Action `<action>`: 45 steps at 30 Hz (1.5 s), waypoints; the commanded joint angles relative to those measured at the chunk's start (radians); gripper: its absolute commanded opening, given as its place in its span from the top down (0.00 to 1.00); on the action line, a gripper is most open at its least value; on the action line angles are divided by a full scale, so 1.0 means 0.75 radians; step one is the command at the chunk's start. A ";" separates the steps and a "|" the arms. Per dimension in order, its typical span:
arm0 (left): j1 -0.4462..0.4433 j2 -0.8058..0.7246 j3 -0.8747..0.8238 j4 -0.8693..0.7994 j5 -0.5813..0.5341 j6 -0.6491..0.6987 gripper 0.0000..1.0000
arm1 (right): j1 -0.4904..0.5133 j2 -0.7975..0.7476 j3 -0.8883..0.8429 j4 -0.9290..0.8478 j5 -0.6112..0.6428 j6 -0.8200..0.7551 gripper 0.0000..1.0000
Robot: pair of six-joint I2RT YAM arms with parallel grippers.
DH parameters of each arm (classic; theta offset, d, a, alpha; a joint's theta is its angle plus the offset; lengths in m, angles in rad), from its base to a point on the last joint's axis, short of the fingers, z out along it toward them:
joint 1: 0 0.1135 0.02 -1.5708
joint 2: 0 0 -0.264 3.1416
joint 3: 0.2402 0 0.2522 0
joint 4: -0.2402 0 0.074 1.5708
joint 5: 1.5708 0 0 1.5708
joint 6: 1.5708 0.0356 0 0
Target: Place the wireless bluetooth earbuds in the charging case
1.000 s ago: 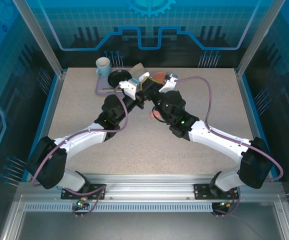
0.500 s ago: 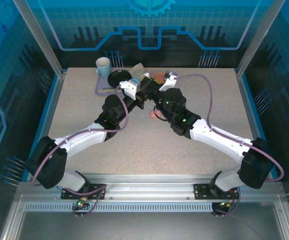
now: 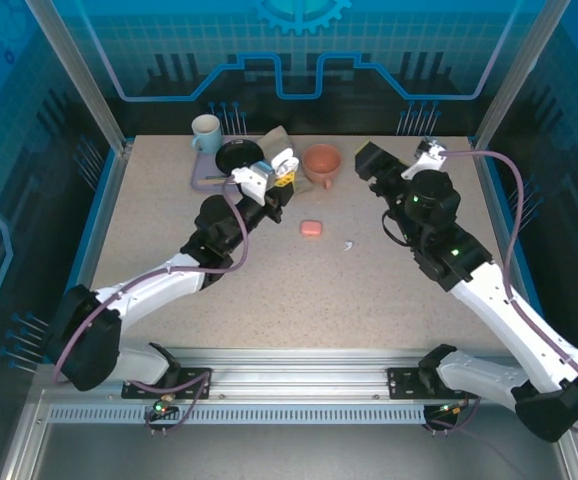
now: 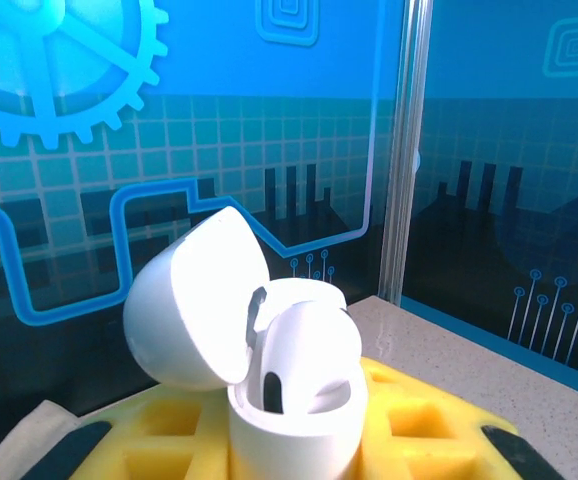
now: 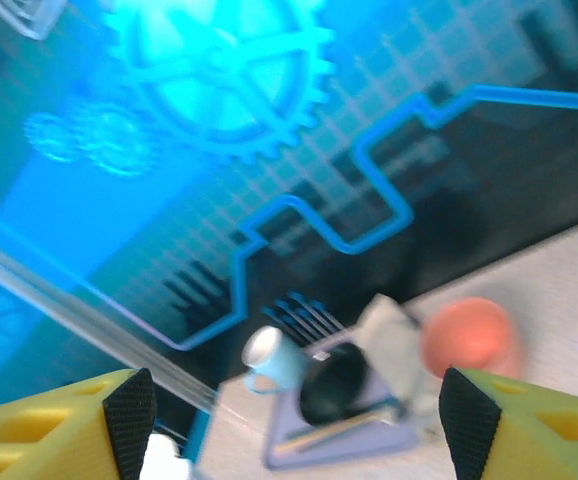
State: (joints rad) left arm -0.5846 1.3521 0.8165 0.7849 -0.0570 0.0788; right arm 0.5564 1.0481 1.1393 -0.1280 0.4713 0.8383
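Where your left arm reaches toward the far edge of the table (image 3: 269, 300), the left fingers (image 4: 424, 425) are clamped on the white charging case (image 4: 294, 425), one yellow pad on each side of its base. The case stands upright with its lid (image 4: 194, 310) flipped back to the left. A white earbud (image 4: 304, 345) sits in the open well and rises above the rim.

You have the right fingers (image 5: 49, 425) spread wide apart with nothing between them, raised over the far right part of the table; that wrist view is blurred.

On the table between the two arms lies a salmon-pink case (image 3: 312, 228), and near it on the right a tiny white piece (image 3: 349, 245), too small for you to identify. Just right of the held case, a salmon cup (image 3: 321, 162) sits near the far edge. To its left a black bowl (image 3: 237, 155) rests on a purple mat (image 3: 207, 181), with a pale mug (image 3: 206, 131) at the mat's far corner
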 commanded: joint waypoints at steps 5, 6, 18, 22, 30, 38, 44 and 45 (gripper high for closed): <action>-0.005 -0.106 -0.062 -0.022 -0.001 0.045 1.00 | -0.091 0.280 0.117 -0.813 -0.103 0.104 0.14; -0.005 -0.114 -0.069 -0.026 -0.001 0.043 1.00 | -0.092 0.358 0.155 -0.884 -0.115 0.104 0.13; 0.004 -0.196 -0.137 -0.039 -0.020 0.060 1.00 | -0.096 1.059 0.425 -1.090 -0.170 0.240 0.04; 0.014 -0.209 -0.156 -0.030 -0.019 0.055 1.00 | -0.117 1.167 0.456 -1.065 -0.231 0.317 0.14; 0.029 -0.198 -0.180 0.005 -0.011 0.035 1.00 | -0.123 1.345 0.587 -1.094 -0.253 0.319 0.26; 0.037 -0.175 -0.177 0.028 -0.005 0.019 1.00 | -0.126 1.404 0.607 -1.103 -0.223 0.320 0.31; 0.038 -0.159 -0.170 0.035 -0.001 0.006 1.00 | -0.130 1.429 0.599 -1.093 -0.224 0.320 0.34; 0.037 -0.157 -0.171 0.034 0.001 0.005 1.00 | -0.130 1.433 0.599 -1.094 -0.222 0.322 0.35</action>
State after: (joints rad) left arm -0.5648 1.2282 0.6910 0.7540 -0.0566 0.1036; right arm 0.4732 2.0975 1.5658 -0.9199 0.2909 1.0592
